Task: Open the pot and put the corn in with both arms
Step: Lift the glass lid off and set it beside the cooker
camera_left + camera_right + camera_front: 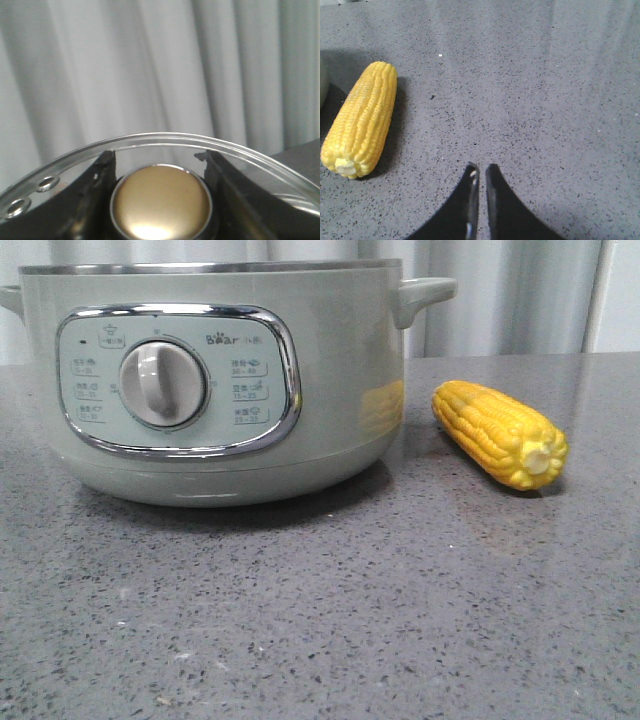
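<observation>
The pale green pot [330, 360] stands on the table at the left of the front view, its steel rim bare with no lid on it. The yellow corn [498, 432] lies on the table just right of the pot, stub end toward the front. My left gripper [158, 156] is shut on the gold knob [160, 202] of the clear glass lid [150, 139], holding it up against the curtain. My right gripper [481, 167] is shut and empty above the table, with the corn [362, 117] off to its side. Neither gripper shows in the front view.
The grey speckled table [400, 620] stretches in front of the pot and corn. A pale curtain [500, 290] hangs behind. A sliver of the pot [321, 82] shows at the edge of the right wrist view beside the corn.
</observation>
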